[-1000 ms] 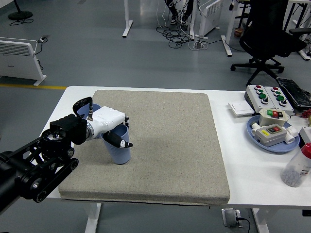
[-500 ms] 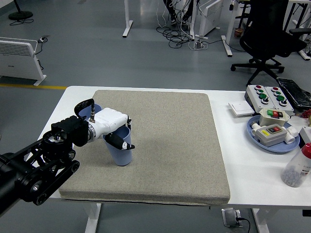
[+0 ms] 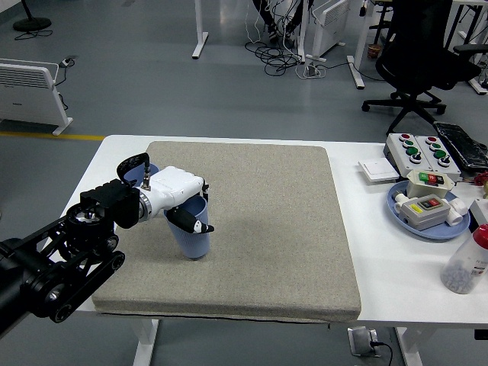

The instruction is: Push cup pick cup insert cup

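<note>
While the left hand point(image 3: 177, 200) reached in over the grey mat point(image 3: 252, 229), its white-shelled fingers were curled around a blue cup point(image 3: 191, 232), gripping it near the rim, with one dark-tipped finger point(image 3: 192, 223) lying across the cup's front. The cup stood upright beneath the hand, its base on or just above the mat; which of the two could not be told, and nothing could be made out inside it. Just behind the hand, partly hidden by the wrist, the rim of a second blue cup point(image 3: 149, 169) showed. Well off to the hand's right, on the white table point(image 3: 396, 267), a blue tray point(image 3: 431, 229) held grey button boxes point(image 3: 427, 207), and a clear bottle point(image 3: 467, 263) held small grey pieces.
</note>
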You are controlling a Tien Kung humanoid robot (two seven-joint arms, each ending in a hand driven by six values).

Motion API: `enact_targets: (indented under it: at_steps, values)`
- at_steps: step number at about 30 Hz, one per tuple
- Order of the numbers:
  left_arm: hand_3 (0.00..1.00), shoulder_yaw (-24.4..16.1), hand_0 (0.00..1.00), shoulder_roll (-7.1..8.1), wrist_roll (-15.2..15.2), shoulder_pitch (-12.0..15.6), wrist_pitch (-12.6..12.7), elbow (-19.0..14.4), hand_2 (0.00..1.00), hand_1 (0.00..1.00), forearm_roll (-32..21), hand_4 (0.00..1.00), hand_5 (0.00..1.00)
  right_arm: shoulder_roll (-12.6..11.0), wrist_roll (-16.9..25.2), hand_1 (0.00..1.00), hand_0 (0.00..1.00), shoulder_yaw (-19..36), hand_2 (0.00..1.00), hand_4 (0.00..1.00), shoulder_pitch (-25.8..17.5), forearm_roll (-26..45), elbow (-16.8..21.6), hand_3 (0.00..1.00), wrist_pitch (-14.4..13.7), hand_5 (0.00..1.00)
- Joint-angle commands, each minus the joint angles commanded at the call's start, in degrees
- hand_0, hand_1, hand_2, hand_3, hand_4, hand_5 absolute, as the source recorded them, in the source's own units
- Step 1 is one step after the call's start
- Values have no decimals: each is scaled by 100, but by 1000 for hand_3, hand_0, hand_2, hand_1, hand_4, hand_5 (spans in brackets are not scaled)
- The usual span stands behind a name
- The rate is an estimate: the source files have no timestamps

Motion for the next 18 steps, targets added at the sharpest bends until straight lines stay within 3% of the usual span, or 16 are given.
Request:
enact_targets:
  at_steps: [6,11,14,18]
  values:
    - [522,15,249,150,20,-193,-140,-297,474,474,0,708,226,-1,13,598,703,-30,665,141,16,51,1,592,-8,519]
    - [522,-4,249,400,6,-534,-245,-588,474,474,0,708,226,-4,19,598,703,-50,665,141,20,93,2,592,-11,519]
    - [523,12,252,529,-13,-746,-278,-622,473,476,0,702,219,-5,16,598,703,-48,665,140,17,93,3,592,-10,518]
    - [525,34,260,693,-82,-1101,-235,-431,475,476,0,689,205,-11,3,597,703,-31,666,140,5,64,5,592,-6,518]
